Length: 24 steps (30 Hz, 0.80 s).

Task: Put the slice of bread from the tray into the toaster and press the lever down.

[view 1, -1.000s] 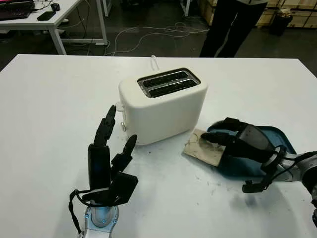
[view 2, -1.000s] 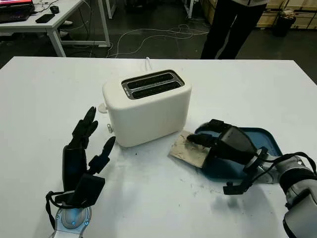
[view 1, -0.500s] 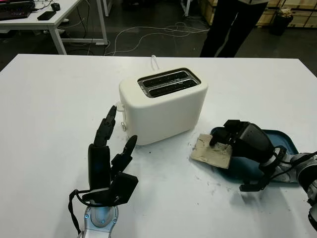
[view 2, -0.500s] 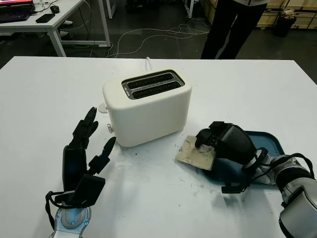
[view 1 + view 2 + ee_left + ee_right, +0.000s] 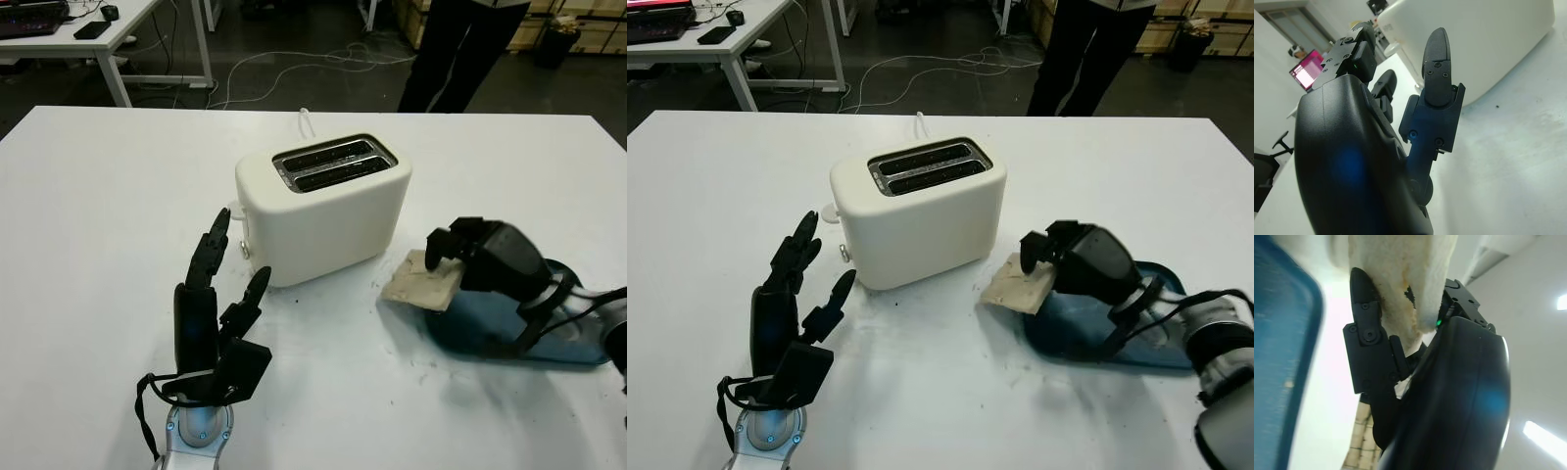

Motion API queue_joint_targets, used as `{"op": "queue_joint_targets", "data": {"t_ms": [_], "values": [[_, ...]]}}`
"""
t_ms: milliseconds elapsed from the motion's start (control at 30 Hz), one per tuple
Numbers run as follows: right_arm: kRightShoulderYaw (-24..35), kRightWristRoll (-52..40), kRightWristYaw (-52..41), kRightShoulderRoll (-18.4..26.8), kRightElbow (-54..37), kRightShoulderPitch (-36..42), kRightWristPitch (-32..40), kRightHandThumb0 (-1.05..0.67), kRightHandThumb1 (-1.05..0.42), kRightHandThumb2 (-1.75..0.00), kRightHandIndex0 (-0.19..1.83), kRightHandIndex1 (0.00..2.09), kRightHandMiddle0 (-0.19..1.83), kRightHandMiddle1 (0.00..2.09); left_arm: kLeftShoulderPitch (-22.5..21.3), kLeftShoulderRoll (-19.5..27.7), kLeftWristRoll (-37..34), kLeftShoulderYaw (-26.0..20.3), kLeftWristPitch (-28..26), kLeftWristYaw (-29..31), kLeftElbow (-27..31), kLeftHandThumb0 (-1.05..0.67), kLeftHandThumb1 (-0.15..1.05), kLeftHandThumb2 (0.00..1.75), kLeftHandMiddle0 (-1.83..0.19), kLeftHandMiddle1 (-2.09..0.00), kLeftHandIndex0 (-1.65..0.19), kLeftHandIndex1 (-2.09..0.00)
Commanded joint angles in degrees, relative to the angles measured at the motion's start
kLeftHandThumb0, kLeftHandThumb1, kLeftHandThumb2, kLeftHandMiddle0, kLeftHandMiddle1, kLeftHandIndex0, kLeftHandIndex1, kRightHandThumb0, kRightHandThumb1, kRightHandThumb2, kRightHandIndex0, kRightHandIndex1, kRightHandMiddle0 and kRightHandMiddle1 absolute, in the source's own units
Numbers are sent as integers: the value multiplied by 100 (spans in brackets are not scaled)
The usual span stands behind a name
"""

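Right hand (image 5: 490, 259) grips bread slice (image 5: 421, 279) above tray (image 5: 549, 338) | toaster (image 5: 323, 206) slots up-left of it | left hand (image 5: 211, 323) open, idle.

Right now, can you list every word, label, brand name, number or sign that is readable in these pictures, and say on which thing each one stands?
None: no readable text in any view.
The toaster shows no brand or marking on its visible sides.
The blue tray, the slice of bread in the right robot hand, and the open left robot hand near the toaster carry no lettering.
The lit screen in the background is too blurred to read.
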State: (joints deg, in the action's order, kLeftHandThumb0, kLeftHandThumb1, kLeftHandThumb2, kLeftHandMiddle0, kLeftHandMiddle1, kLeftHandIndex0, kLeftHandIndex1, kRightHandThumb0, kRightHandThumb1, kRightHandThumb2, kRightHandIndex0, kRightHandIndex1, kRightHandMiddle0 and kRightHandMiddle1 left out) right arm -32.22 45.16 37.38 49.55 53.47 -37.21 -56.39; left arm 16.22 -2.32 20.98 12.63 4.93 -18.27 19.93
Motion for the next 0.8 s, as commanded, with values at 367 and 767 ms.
{"op": "queue_joint_targets", "data": {"t_ms": [367,767], "values": [[1302,-3129,-5136,309,-1512,405,580,-54,-92,-64,95,175,51,164,-211,-157,60,43,6,-50,-190,-52,92,24,-18,-49,-32,0],[2249,-5055,-8771,174,-2623,-650,4025,-60,-92,-61,104,175,64,175,-323,-108,90,7,32,-51,-305,-56,92,25,-18,-51,-31,0]]}}
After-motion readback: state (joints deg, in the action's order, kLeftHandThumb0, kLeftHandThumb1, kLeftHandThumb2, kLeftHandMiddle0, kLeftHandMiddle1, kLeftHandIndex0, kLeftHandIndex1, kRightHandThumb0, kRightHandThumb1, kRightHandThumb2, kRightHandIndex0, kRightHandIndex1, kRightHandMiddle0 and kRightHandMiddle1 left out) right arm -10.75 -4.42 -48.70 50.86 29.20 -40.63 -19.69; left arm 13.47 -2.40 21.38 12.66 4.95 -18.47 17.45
